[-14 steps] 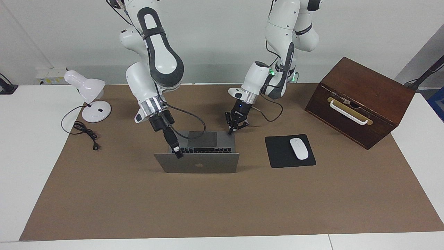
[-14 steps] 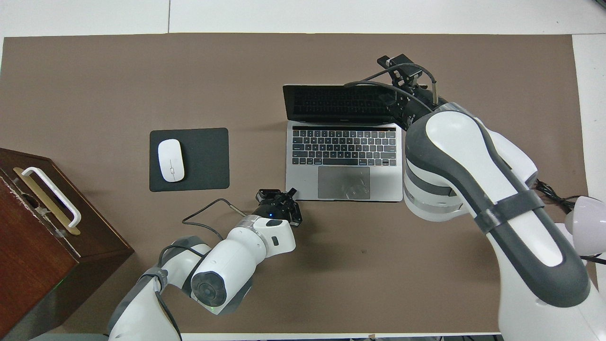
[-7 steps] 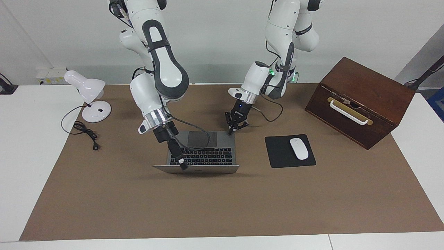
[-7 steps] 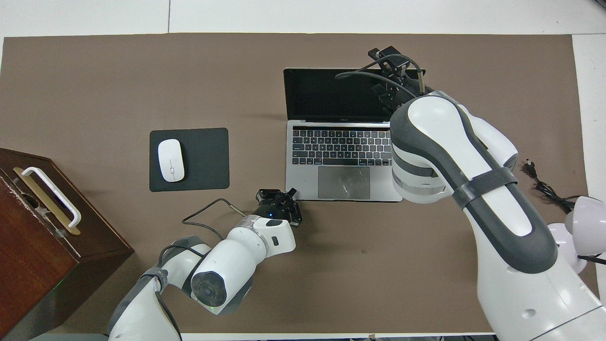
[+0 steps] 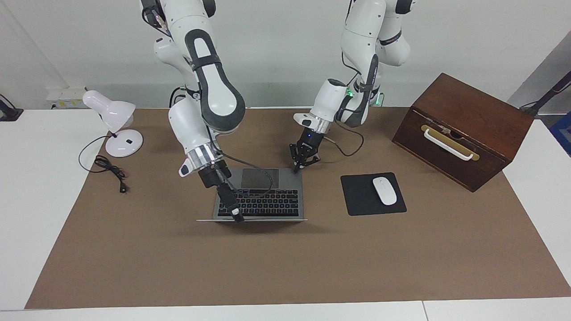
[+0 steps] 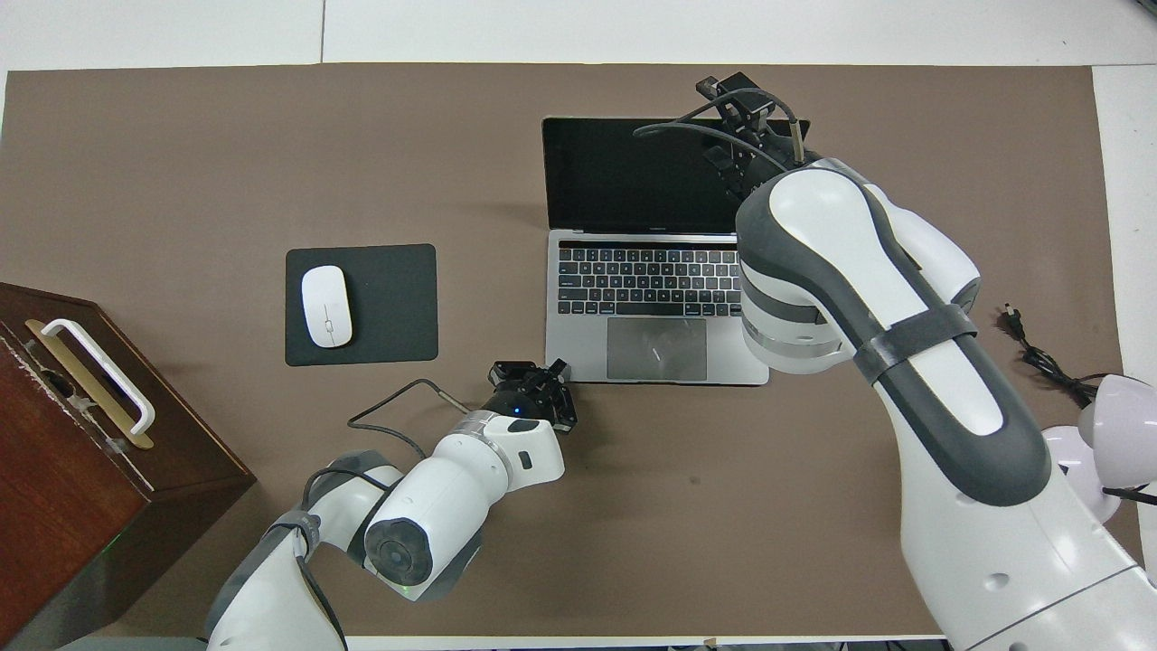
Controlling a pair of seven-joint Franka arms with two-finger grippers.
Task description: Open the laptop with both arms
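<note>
A: Item one, the laptop (image 5: pixel 261 196)?
B: On the table, centre of the facing view. Open, lid tipped well back.
A: Hazards?
B: My guess: pushing further strains the hinge. If the left pincer (image 5: pixel 305 164) slips off the corner, the base lifts.
A: Heading?
B: Long axis runs across the frame. Trackpad toward the robots, hinge away.
A: Pincers?
B: Left spread, one tip on the base's corner. Right pincer (image 5: pixel 237 217) at the lid's top edge, grip impossible to tell.
</note>
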